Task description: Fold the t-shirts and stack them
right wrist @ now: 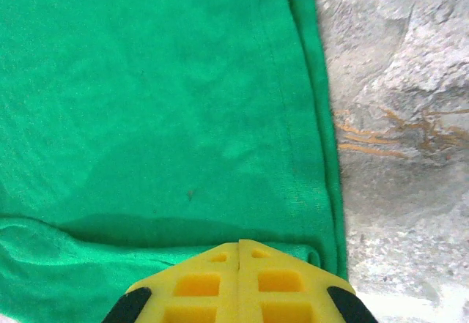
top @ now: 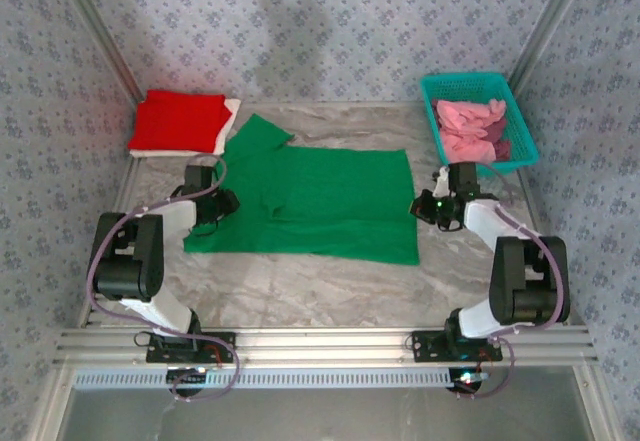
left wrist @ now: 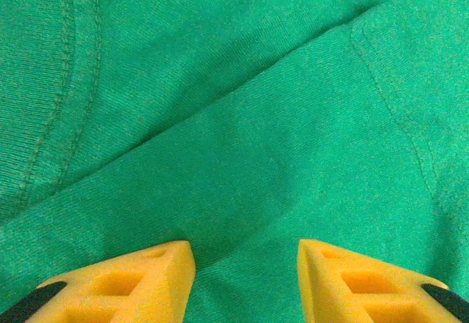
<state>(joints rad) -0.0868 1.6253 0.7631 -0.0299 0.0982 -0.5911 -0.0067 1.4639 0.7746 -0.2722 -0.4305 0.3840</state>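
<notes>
Green t-shirt [top: 330, 206] lies partly folded mid-table, right gripper [right wrist: 239, 246] closed above its hem, left gripper [left wrist: 245, 257] half-open at the collar end; red shirt [top: 178, 121] sits folded on white shirt [top: 231, 111], pink shirts [top: 470, 126] wait in the basket [top: 465, 81].

Around me stand three walls [top: 330, 21] papered in pale grey-blue with a small repeating flower print, met at the back corners by slanting aluminium frame posts [top: 100, 36]. A soft dark shadow lies on the back wall. Under me is a table [top: 300, 291] with a grey marble-look top veined in white and rusty orange, evenly lit, edged on the near side by ribbed aluminium rails [top: 320, 343].
</notes>
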